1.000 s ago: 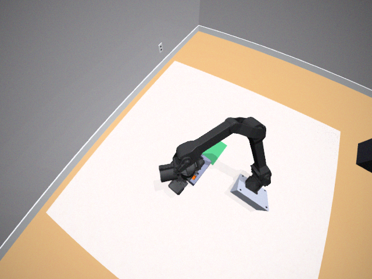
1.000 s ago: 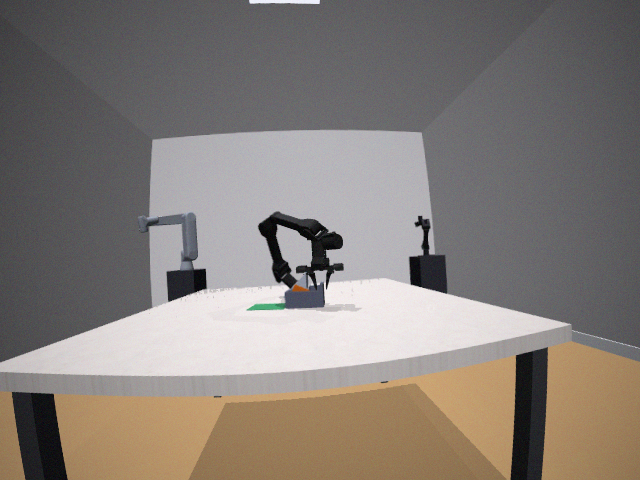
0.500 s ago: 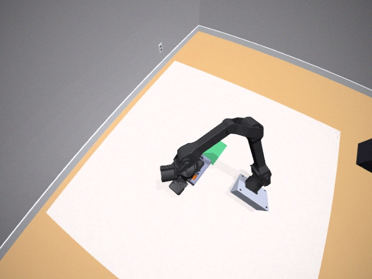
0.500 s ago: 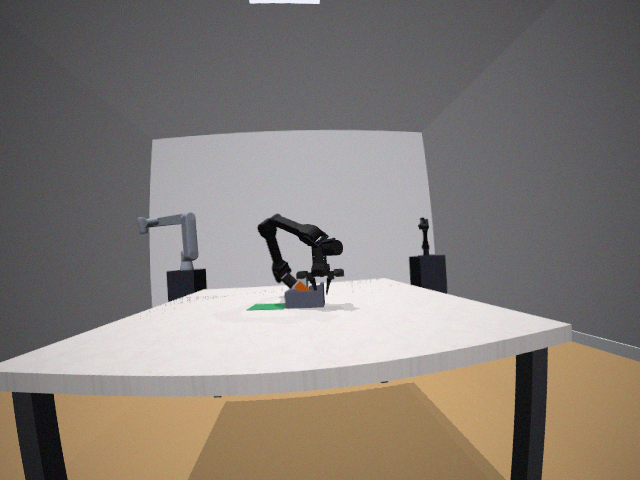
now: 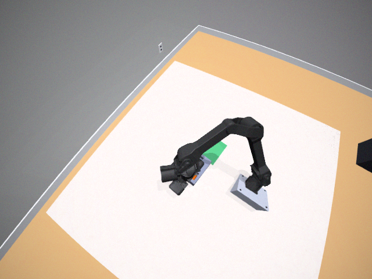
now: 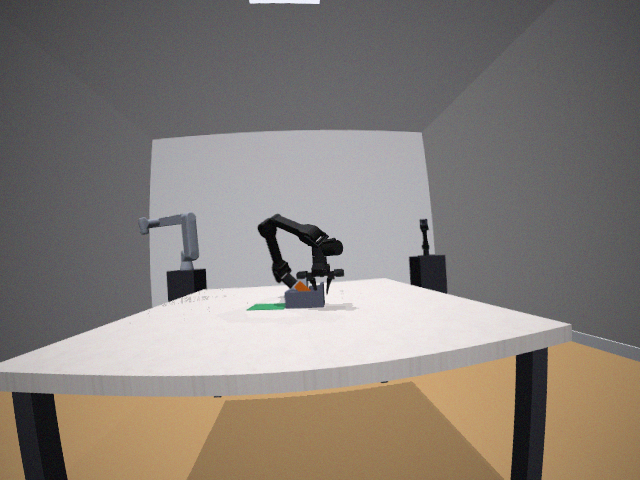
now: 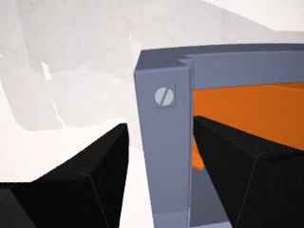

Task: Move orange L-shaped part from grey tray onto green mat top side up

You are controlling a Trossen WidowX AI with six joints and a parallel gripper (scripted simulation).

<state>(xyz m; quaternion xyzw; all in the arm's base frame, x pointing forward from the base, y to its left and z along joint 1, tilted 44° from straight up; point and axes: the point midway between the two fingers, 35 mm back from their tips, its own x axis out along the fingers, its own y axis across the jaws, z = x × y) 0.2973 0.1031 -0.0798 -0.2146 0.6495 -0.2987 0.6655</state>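
Note:
The orange L-shaped part (image 5: pixel 194 177) (image 6: pixel 301 286) (image 7: pixel 247 106) is in the grey tray (image 5: pixel 205 168) (image 6: pixel 305 299) (image 7: pixel 166 142). In the exterior view its mat-side end stands above the tray rim, so it looks tilted, with the L-shaped end low inside. My gripper (image 6: pixel 321 290) (image 7: pixel 160 127) is part open and empty, pointing down across the tray's end wall. In the wrist view one fingertip is outside the wall, the other over the L-shaped end; contact cannot be told. The green mat (image 5: pixel 219 148) (image 6: pixel 266 306) lies flat at the tray's other end. The arm hides much of the tray in the top view.
The arm's grey base plate (image 5: pixel 255 196) is on the white table (image 5: pixel 180 234) (image 6: pixel 289 346), to the right of the tray in the top view. A screw head (image 7: pixel 164 96) sits in the tray's end wall. Other arms on pedestals stand beyond the table.

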